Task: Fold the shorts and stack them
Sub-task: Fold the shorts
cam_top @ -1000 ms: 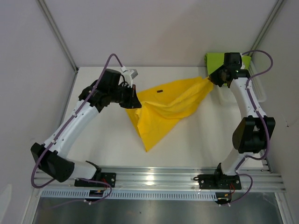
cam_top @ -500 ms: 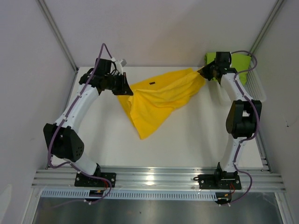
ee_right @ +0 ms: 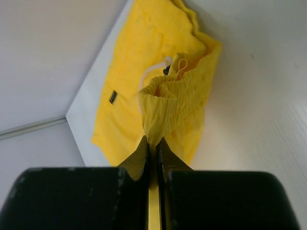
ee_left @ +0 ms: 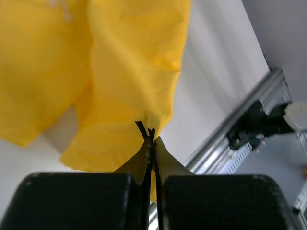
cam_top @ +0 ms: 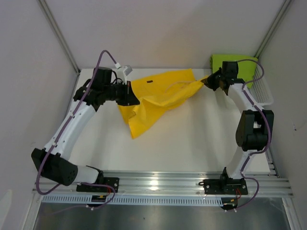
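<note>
left gripper [ee_left: 151, 139]: jaws pressed together on a thin fold at the edge of the yellow shorts [cam_top: 156, 98], at the garment's left end.
right gripper [ee_right: 153, 143]: clamped on the bunched elastic waistband [ee_right: 165, 93], at the garment's right end.
yellow shorts: held up between both grippers and spread across the far half of the counter [cam_top: 192, 139]. One leg hangs down to a point on the near-left side. Whether that point rests on the counter cannot be told.
logo [cam_top: 150, 82]: small dark patch on the upper face, near the far edge.
drawstring [ee_right: 154, 73]: white, looping out just behind the gathered waistband.
lime green shorts [cam_top: 240, 64]: in the far right corner, lying at the far end of the basket [cam_top: 263, 91], just behind the right gripper.
basket: white mesh, along the counter's right edge.
</note>
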`<state>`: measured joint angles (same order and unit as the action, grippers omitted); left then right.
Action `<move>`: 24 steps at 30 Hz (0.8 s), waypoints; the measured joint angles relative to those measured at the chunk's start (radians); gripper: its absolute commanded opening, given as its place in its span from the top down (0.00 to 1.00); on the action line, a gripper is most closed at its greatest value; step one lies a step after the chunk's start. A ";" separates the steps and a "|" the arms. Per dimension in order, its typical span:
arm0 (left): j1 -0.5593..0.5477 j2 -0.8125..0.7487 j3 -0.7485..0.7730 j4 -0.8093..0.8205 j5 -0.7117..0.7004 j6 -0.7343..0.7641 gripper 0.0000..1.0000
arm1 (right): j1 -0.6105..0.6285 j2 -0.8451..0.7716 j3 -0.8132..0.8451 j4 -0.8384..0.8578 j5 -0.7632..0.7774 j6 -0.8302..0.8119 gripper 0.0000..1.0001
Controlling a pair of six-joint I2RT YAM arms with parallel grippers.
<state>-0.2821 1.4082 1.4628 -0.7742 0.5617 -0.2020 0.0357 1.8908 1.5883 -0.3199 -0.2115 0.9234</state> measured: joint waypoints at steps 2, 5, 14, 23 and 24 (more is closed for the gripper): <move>-0.059 -0.072 -0.056 0.003 0.000 -0.002 1.00 | 0.002 -0.085 -0.104 -0.002 -0.003 -0.002 1.00; -0.151 -0.179 -0.141 -0.002 0.000 -0.020 1.00 | 0.004 -0.246 -0.265 -0.009 -0.004 -0.007 1.00; -0.335 -0.447 -0.236 -0.034 -0.064 -0.099 1.00 | 0.007 -0.734 -0.525 -0.080 -0.015 -0.035 1.00; -0.431 -0.592 -0.274 -0.075 -0.099 -0.185 1.00 | -0.003 -1.032 -0.656 -0.307 0.007 -0.079 1.00; -0.432 -0.591 -0.270 -0.079 -0.100 -0.186 1.00 | -0.005 -1.052 -0.657 -0.338 0.018 -0.080 1.00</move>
<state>-0.7143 0.8173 1.1927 -0.8528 0.4614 -0.3878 0.0303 0.8387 0.9310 -0.6582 -0.1940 0.8433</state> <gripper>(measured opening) 0.003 0.034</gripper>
